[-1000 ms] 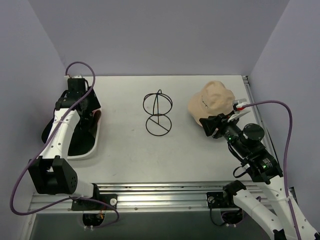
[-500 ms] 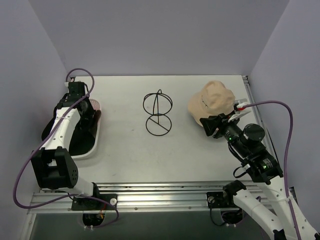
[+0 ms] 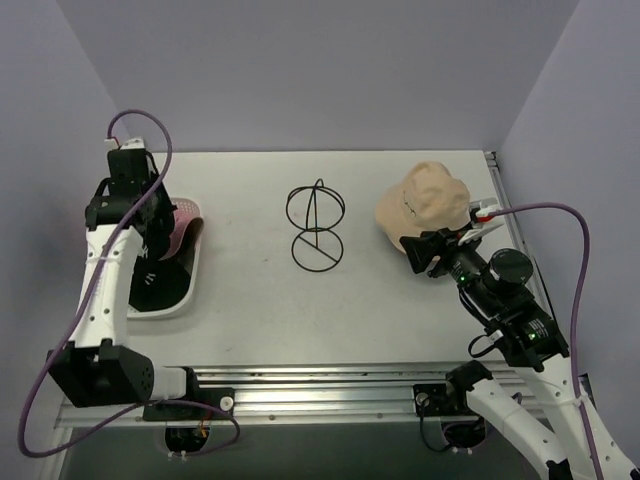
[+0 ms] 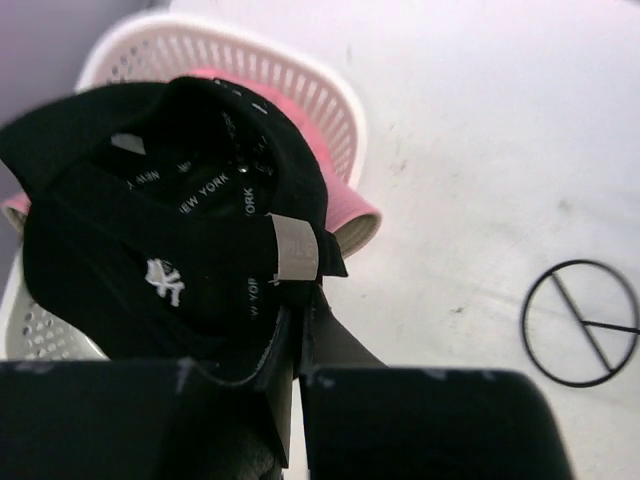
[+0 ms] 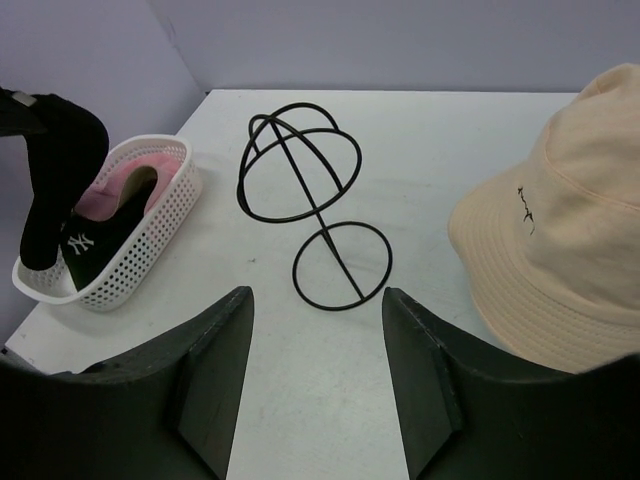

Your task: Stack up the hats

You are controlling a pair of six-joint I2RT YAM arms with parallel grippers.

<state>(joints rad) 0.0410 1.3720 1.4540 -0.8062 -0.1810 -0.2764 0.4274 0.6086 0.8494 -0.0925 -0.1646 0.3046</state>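
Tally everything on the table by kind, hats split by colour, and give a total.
Beige hat: 1
Pink hat: 1
Black cap, held up by the left end effector: 1
Dark cap with a logo, lying in the basket: 1
White basket: 1
Wire frame: 1
Total: 6

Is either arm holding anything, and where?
The left end effector pinches the black cap by its inner rim, beside the label; right end effector holds nothing.
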